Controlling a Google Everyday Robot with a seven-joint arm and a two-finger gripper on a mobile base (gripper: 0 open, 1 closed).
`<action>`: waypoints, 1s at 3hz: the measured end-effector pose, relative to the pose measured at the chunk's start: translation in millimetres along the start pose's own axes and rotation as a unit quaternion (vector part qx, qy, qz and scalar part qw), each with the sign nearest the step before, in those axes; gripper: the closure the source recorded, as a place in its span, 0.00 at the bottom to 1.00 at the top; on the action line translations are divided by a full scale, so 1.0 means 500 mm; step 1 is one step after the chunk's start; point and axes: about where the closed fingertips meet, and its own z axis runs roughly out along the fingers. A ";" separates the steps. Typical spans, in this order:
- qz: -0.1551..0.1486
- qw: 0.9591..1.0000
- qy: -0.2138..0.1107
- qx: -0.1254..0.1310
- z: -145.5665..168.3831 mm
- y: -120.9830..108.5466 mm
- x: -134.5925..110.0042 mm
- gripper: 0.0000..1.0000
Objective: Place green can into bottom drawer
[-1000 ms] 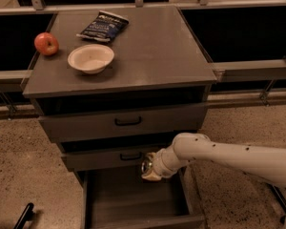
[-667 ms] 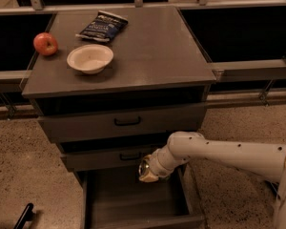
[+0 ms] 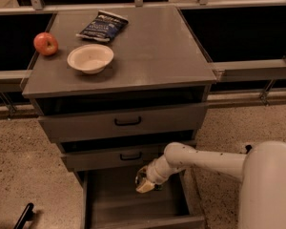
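Grey cabinet surface (image 3: 148, 56): apple (image 3: 45, 43) at left edge, bowl (image 3: 90, 58) beside it, chip bag (image 3: 102, 26) near back edge. Below, bottom drawer (image 3: 109, 204) is pulled out, with open room on its left side. Pincer (image 3: 147, 183) hangs over drawer's right-centre, clenched on green can (image 3: 156, 187), near right wall.

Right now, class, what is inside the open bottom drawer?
The bottom drawer shows bare grey floor, nothing lying on it. The gripper hangs over its rear part; the floor under it and the arm is hidden, so contents there cannot be seen.
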 end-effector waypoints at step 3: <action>0.016 0.999 -0.032 -0.013 0.163 0.012 0.132 0.84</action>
